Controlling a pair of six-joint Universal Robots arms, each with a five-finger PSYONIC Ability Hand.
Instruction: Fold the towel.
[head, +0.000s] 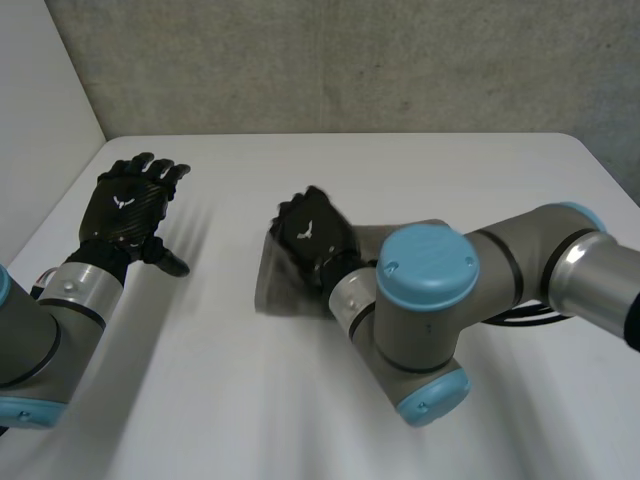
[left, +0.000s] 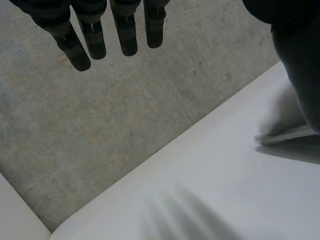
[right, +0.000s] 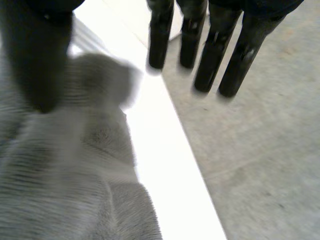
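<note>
The grey towel (head: 272, 283) lies mostly flat near the middle of the white table (head: 300, 420). My right hand (head: 315, 235) is moving fast above its far part, palm down. In the right wrist view the fingers (right: 215, 50) are straight and reach past the towel (right: 75, 175), while the thumb (right: 37, 60) hangs apart above the cloth; nothing is pinched. My left hand (head: 130, 205) hovers at the far left of the table, spread flat and holding nothing. Its straight fingers (left: 95, 35) point toward the wall, and a blurred edge of the towel (left: 287, 134) shows beside its thumb.
A grey concrete wall (head: 350, 60) runs along the table's far edge. A pale side wall (head: 40, 120) stands at the left. The right arm's big elbow joint (head: 425, 320) sits low over the table just right of the towel.
</note>
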